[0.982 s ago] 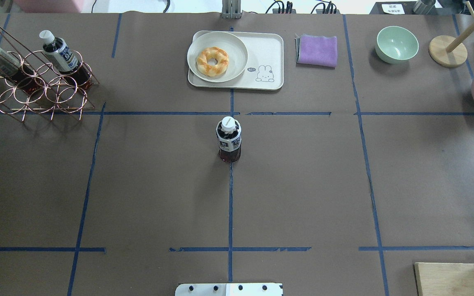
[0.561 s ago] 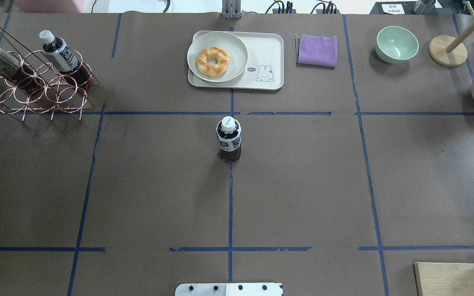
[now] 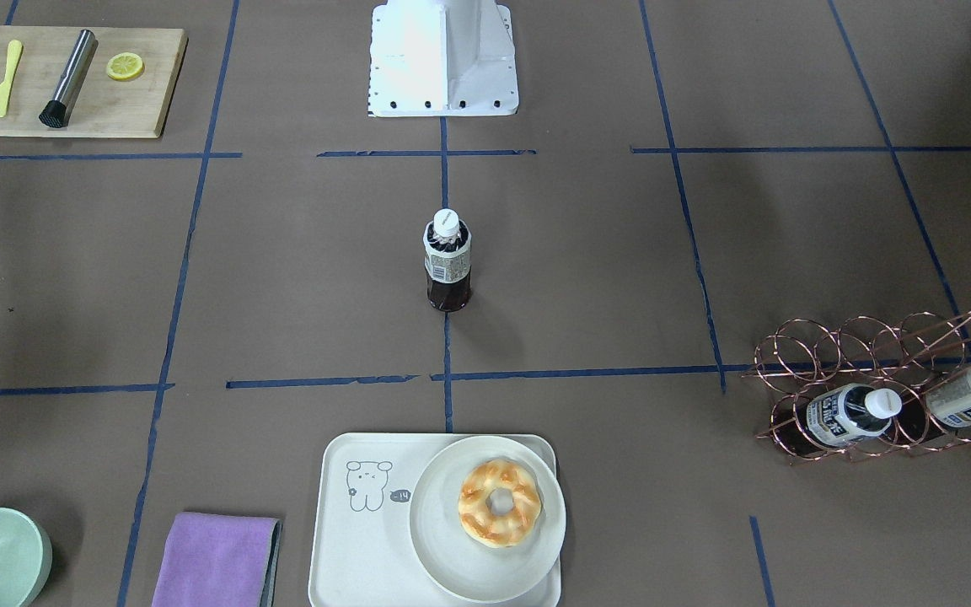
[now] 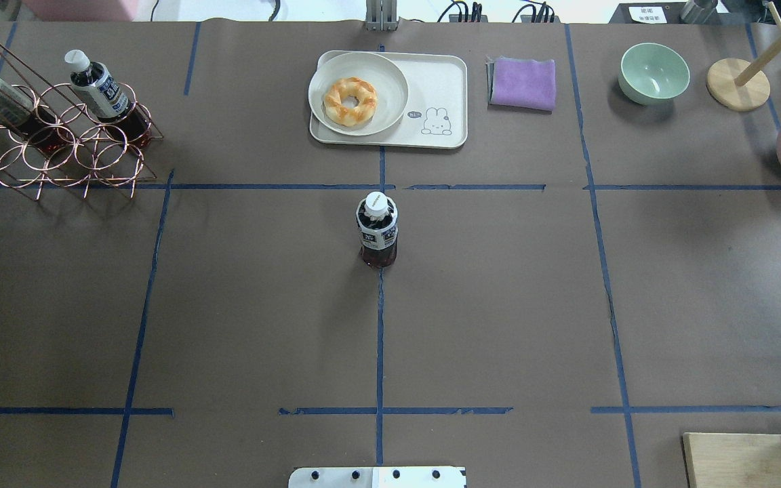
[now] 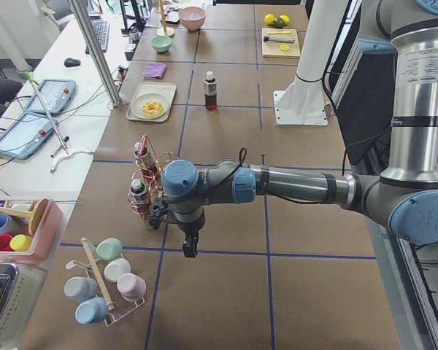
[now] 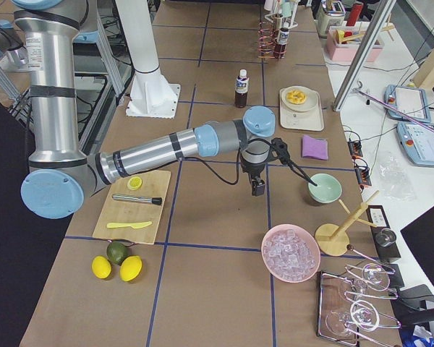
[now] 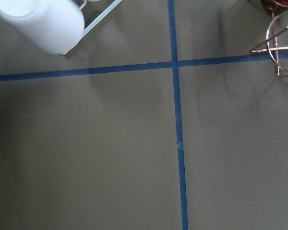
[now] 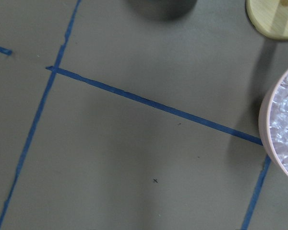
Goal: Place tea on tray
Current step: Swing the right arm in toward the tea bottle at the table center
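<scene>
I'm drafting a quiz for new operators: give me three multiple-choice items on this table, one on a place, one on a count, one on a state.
1. Where does the lone tea stand relative to the tray?
A) on it
B) short of it, on the centre tape line
C) beyond it

2. How many bottles lie in the copper rack?
A) none
B) one
C) two

3. The lone tea is:
A) upright, capped
B) tipped over
C) uncapped

Answers:
1 B, it stands on the tape, on the robot's side of the tray.
2 C, two capped bottles rest in the rings.
3 A, it stands vertical with its white cap on.
</scene>
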Motion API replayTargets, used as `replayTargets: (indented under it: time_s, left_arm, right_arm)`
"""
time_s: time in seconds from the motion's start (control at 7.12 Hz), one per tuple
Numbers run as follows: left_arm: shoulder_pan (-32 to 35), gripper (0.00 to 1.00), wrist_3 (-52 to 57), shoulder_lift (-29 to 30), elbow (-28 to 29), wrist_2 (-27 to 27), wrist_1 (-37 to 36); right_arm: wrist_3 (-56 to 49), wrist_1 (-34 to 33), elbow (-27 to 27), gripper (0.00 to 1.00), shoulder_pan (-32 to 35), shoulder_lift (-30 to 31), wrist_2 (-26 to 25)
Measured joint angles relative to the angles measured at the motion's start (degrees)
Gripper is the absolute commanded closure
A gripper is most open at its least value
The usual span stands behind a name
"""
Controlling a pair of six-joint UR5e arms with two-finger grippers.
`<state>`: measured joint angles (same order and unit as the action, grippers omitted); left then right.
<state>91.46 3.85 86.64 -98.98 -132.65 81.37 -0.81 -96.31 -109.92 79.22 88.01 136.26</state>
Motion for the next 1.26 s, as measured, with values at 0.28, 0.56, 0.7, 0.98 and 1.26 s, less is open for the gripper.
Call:
replayTargets:
  time_s: [0.28, 0.56, 0.7, 0.98, 1.26]
  left_arm:
    - [0.0, 0.00, -0.5, -0.1, 0.6, 0.1, 0.4]
    - [-0.1, 0.00, -0.5, -0.2, 0.6, 0.1, 0.5]
    - [-0.1, 0.00, -0.5, -0.2, 0.7, 0.2, 0.6]
    - [-0.1, 0.00, -0.5, -0.2, 0.7, 0.2, 0.6]
    - [-0.1, 0.00, -0.5, -0.2, 0.6, 0.1, 0.7]
  right_arm:
    - [8.7, -0.2, -2.4, 0.00, -3.1, -4.1, 0.2]
    - [14.1, 0.0, -3.3, 0.00, -6.0, -6.9, 0.2]
    - [17.8, 0.0, -4.2, 0.00, -7.6, -8.4, 0.1]
    - [27.6, 0.1, -5.6, 0.00, -11.7, -13.0, -0.4]
    - [33.5, -0.1, -5.5, 0.00, -15.1, -17.9, -0.7]
